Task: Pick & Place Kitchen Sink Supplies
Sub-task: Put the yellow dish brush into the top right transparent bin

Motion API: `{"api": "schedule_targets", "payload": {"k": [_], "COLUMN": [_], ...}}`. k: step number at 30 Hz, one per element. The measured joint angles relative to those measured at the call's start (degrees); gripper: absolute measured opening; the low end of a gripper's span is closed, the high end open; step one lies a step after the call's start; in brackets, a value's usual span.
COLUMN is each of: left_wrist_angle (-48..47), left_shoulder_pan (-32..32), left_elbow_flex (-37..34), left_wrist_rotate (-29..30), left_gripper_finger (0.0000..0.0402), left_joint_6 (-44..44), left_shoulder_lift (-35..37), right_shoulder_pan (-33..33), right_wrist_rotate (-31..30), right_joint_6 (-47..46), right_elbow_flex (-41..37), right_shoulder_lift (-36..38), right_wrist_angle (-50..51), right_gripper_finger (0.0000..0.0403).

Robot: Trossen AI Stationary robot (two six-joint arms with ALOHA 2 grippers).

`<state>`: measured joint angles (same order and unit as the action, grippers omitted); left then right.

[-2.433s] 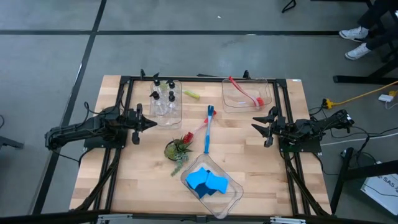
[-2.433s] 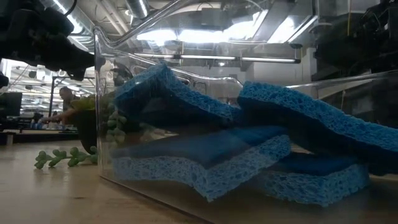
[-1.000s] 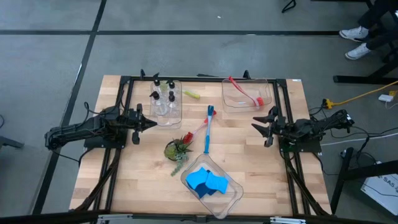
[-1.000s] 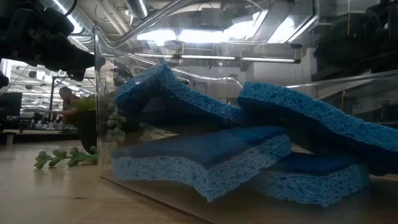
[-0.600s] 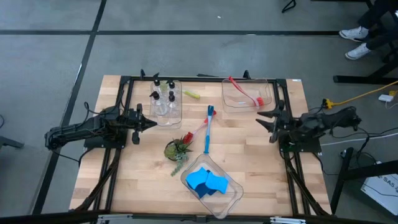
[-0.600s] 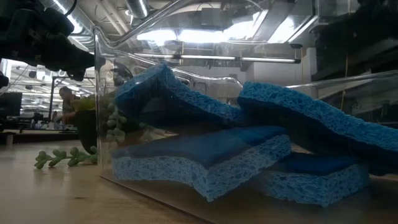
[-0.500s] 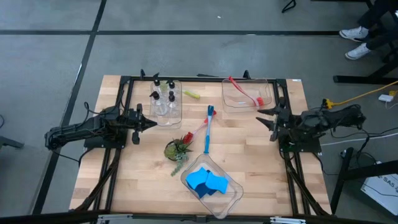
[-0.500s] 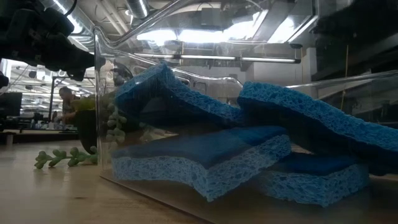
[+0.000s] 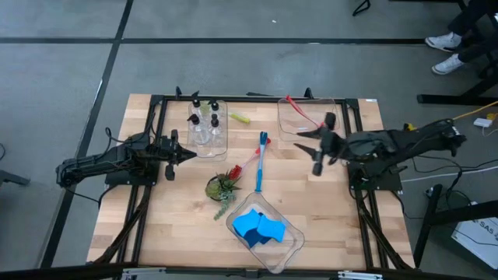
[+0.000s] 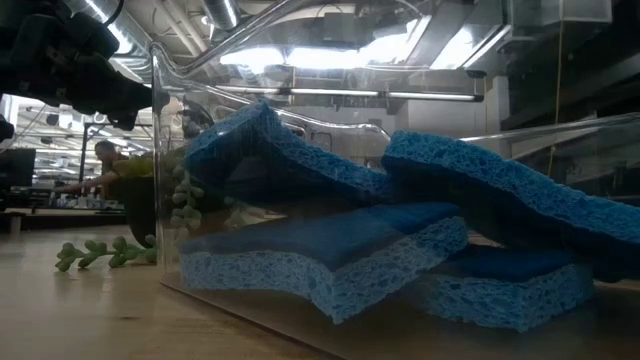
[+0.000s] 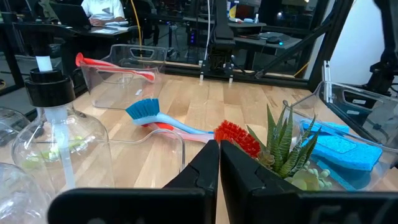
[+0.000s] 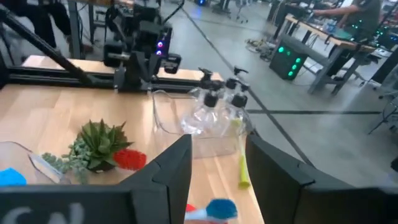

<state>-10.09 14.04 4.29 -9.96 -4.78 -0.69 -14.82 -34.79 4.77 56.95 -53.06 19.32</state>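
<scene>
Several blue sponges (image 9: 260,228) lie in a clear bin (image 9: 289,250) near the front edge. Small clear pump bottles (image 9: 204,124) stand in a bin at the far left, with a yellow-green brush (image 9: 239,118) on the table beside it. A blue brush (image 9: 261,162) and a red-headed brush (image 9: 246,163) lie crossed at the table's middle. Another red brush (image 9: 305,115) lies in the far right bin. My left gripper (image 9: 184,154) is shut and empty at the left. My right gripper (image 9: 309,150) hangs open and empty above the table, right of the crossed brushes.
A small potted plant (image 9: 222,187) stands between the crossed brushes and the sponge bin, its trailing stem (image 10: 95,252) on the wood. Black frame rails (image 9: 156,101) run along the table's far, left and right sides. Bare wood lies at the front left and front right.
My right gripper has risen from its place at the right rail and swung toward the table's middle, rolling a little as it went. Its fingers have stayed apart. Nothing on the table has moved.
</scene>
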Motion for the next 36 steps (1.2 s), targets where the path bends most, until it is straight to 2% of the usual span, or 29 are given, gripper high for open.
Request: {"api": "schedule_targets", "payload": {"k": [4, 15, 19, 27, 34, 36], "left_wrist_angle": [0.0, 0.0, 0.0, 0.0, 0.0, 0.0], "left_shoulder_pan": [0.0, 0.0, 0.0, 0.0, 0.0, 0.0], "left_elbow_flex": [0.0, 0.0, 0.0, 0.0, 0.0, 0.0], "left_wrist_rotate": [0.0, 0.0, 0.0, 0.0, 0.0, 0.0], "left_gripper_finger": [0.0008, 0.0010, 0.0010, 0.0006, 0.0008, 0.0010], "left_joint_6": [0.0, 0.0, 0.0, 0.0, 0.0, 0.0], "left_shoulder_lift": [0.0, 0.0, 0.0, 0.0, 0.0, 0.0], "right_shoulder_pan": [2.3, 13.9, 18.2, 24.9, 28.2, 29.1], "right_wrist_rotate": [-0.1, 0.1, 5.5, 14.2, 15.2, 17.0], "right_joint_6": [0.7, -1.9, 2.5, 4.3, 2.8, 1.1], "right_elbow_flex": [5.3, 17.0, 20.9, 22.5, 22.5, 22.5], "right_shoulder_lift": [-7.8, -27.3, -33.0, -40.8, -45.0, -46.0], "right_wrist_angle": [-3.0, -4.5, -5.0, -11.5, -10.7, -10.1], "right_gripper_finger": [0.0149, 0.0149, 0.0149, 0.0149, 0.0149, 0.0152]}}
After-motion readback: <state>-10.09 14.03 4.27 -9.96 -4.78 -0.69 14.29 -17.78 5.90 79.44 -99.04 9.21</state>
